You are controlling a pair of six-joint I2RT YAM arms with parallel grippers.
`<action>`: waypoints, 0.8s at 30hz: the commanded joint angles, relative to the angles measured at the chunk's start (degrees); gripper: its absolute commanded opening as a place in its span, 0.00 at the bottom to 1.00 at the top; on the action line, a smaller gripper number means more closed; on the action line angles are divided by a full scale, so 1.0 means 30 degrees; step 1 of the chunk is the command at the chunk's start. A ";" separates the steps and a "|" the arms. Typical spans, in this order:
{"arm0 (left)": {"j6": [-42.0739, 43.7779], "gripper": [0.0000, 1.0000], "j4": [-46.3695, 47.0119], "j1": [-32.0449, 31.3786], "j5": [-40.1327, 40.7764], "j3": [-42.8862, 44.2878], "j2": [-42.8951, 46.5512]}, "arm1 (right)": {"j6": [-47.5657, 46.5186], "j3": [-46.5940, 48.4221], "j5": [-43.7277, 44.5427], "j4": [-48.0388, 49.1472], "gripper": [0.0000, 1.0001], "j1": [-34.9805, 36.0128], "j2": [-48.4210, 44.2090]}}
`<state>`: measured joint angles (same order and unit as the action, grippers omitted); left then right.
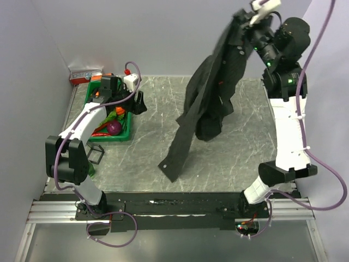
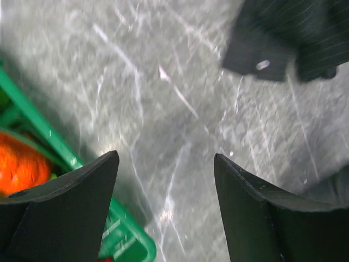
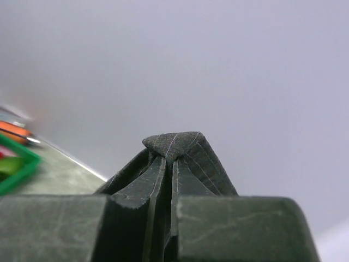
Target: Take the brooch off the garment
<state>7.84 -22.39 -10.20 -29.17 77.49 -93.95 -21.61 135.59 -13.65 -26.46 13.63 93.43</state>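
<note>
From above, I am holding the garment [image 1: 207, 103] aloft in my right claw [image 1: 250, 21], its red brooch [image 1: 220, 83] hanging mid-cloth over the table [image 1: 142, 158]; at the left wrist, my left claw [image 2: 163, 161] is gaping wide, gripping nothing; at the right wrist, my fingers [image 3: 155, 191] are clamping a pinstriped fold.

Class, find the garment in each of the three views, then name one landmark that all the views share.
Top external: garment hangs from upper right to centre.
Left wrist: garment in the top right corner.
Right wrist: garment at centre, pinched in the right gripper.
Shared landmark: green basket, at left in each.
</note>
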 commanded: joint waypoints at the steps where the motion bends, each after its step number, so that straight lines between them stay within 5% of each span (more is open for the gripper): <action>1: -0.0005 0.76 0.2217 -0.0174 -0.1816 0.0567 -0.0877 | 0.1657 -0.4626 0.1390 0.1056 0.00 -0.2515 -0.1665; 4: 0.0872 0.76 0.2893 -0.1110 -0.2112 0.0565 -0.1899 | 0.2599 -0.9868 0.1474 0.1318 0.00 -0.4452 -0.3686; 10: 0.2105 0.74 0.4088 -0.3981 -0.1003 0.1210 -0.4507 | 0.3598 -1.5247 0.0070 -0.0173 0.00 -0.7497 -0.5389; 24: 0.2429 0.72 0.6819 -0.8319 0.1605 0.3903 -0.8963 | 0.2808 -1.5899 -0.2392 -0.2870 0.00 -0.8644 -0.5098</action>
<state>15.35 -6.15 -34.37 -26.85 84.18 -118.34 -12.64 86.87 -17.76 -34.63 -11.46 80.03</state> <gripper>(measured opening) 0.722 0.069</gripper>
